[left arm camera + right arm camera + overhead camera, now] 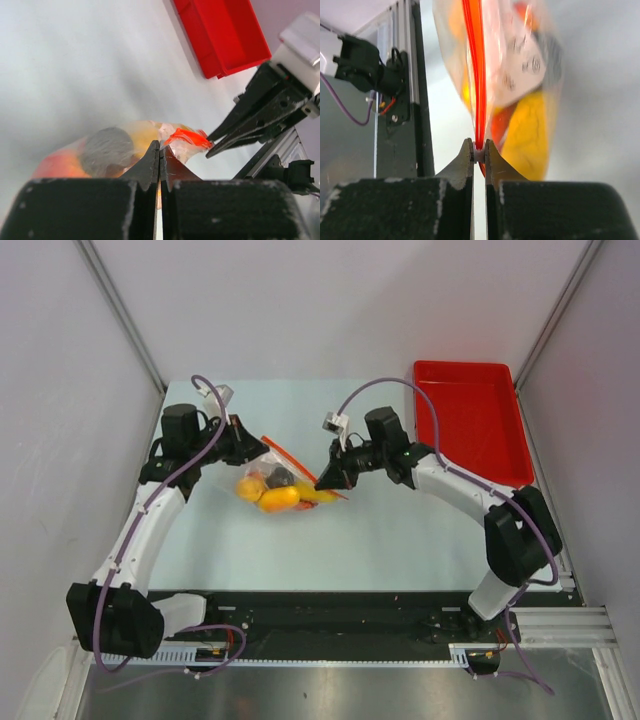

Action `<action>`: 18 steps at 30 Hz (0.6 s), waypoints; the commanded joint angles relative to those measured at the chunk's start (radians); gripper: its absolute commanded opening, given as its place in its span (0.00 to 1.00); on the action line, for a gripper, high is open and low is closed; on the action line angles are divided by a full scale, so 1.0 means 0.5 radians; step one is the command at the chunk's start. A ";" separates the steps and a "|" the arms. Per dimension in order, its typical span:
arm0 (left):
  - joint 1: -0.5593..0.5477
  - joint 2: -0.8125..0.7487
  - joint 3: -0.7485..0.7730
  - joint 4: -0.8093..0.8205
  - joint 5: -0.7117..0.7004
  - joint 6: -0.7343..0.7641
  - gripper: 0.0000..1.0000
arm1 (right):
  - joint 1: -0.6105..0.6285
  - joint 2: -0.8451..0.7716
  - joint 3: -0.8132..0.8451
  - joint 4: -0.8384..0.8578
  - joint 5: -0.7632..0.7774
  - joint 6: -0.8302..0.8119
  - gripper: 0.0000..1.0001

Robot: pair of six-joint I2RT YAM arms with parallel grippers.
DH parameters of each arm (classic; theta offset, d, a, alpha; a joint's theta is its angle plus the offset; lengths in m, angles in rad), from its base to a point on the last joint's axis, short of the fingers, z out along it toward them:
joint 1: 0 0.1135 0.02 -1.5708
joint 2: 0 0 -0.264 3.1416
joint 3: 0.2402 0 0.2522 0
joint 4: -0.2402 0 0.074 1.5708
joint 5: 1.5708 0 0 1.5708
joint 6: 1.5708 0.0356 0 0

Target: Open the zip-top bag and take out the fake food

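1. In the middle of the table [400, 540], the zip-top bag [262, 462] sat stretched between the two arms, well left of the red tray [470, 455].
2. The left gripper [243, 447] was clenched on the bag's far-left edge, its tips closed with clear film pinched between them in its own wrist view.
3. The right gripper [479, 150] was clamped too, biting just short of the right end of the orange-red zip strip [474, 60].
4. The step in hand looked like parting the seal, and the strip was not yet visibly open.
5. To do it well, each pinch should hold only one wall of the bag. If either took both layers, pulling would just stretch the plastic.
6. The pull should be slow and outward, left going left and right going right, kept level so the mouth faces up and nothing spills.
7. Thin film slips easily, so I'd hold both grips firm.
8. The fake food [278, 498] was all inside the bag: an orange oval, yellow pieces and a dark round piece, bunched at its near end.
9. The red tray showed nothing inside it.
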 commanded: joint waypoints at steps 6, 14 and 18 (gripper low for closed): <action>0.072 -0.030 0.167 0.152 -0.193 -0.022 0.00 | -0.047 -0.381 -0.610 -0.045 0.276 0.004 0.02; 0.087 -0.012 0.133 0.253 -0.031 -0.056 0.00 | -0.044 -0.562 -0.837 -0.202 0.454 0.019 0.25; 0.081 0.004 0.136 0.311 0.263 -0.025 0.00 | -0.050 -0.608 -0.648 -0.352 0.399 0.031 0.38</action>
